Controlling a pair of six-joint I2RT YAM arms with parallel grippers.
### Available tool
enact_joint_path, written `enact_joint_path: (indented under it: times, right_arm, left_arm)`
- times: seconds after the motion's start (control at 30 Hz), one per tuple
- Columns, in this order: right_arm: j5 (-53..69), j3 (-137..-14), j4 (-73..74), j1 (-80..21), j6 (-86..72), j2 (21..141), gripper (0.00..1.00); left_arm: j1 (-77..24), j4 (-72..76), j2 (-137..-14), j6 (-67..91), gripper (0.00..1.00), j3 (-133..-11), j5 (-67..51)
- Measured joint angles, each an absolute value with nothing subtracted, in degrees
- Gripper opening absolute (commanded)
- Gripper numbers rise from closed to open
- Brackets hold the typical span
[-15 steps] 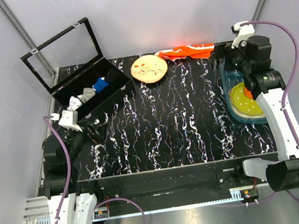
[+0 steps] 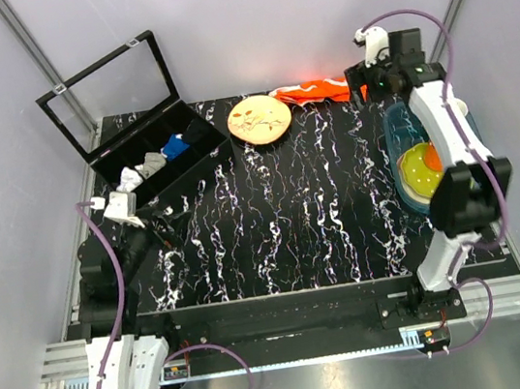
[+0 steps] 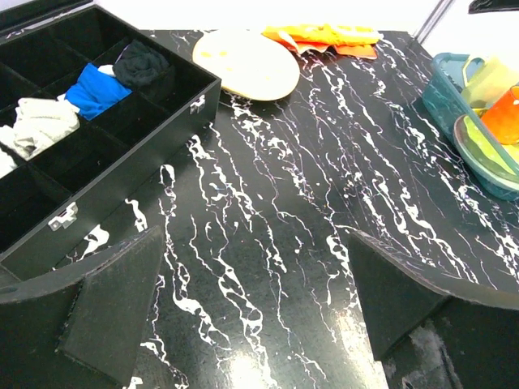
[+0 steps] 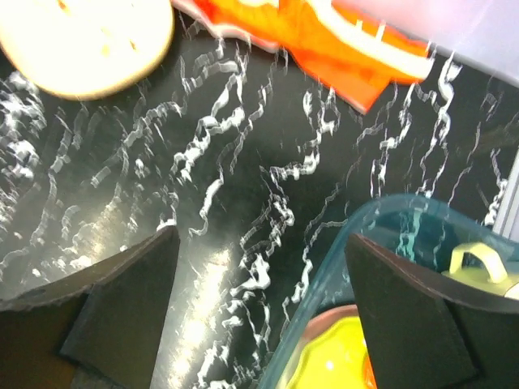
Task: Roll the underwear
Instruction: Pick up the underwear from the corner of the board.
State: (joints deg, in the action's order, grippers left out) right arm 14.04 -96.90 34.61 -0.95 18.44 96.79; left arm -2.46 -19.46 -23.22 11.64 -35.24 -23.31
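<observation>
the orange underwear (image 4: 324, 40) is bunched at the counter's (image 2: 290, 200) far edge by the wall. right fingers (image 4: 122, 324) and left fingers (image 3: 113, 316) are spread wide, empty. the teal tub (image 4: 324, 267) nearby could be clipped, or only one fabric layer pinched.

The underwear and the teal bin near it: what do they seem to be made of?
The underwear looks like soft matte fabric: it lies crumpled in folds, with white edging. The teal bin is probably glossy translucent plastic: its thin wall is tinted and see-through.
</observation>
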Motion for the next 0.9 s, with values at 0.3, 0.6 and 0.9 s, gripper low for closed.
enact_joint_path:
  times: [0.3,0.6,0.9]
  right_arm:
    - [10.0,-135.4,48.6,-1.0,23.1,136.2,0.63]
    - [4.0,-148.0,46.4,-1.7,28.8,152.7,0.62]
    - [-0.9,-153.4,36.0,-3.6,37.5,160.4,0.62]
  left_arm:
    - [-2.5,-19.6,-23.2,10.5,0.99,-35.0,-20.8]
    - [-2.5,-19.6,-24.3,9.5,0.99,-35.0,-19.8]
    - [-2.0,-19.6,-26.2,9.3,0.99,-35.0,-19.4]
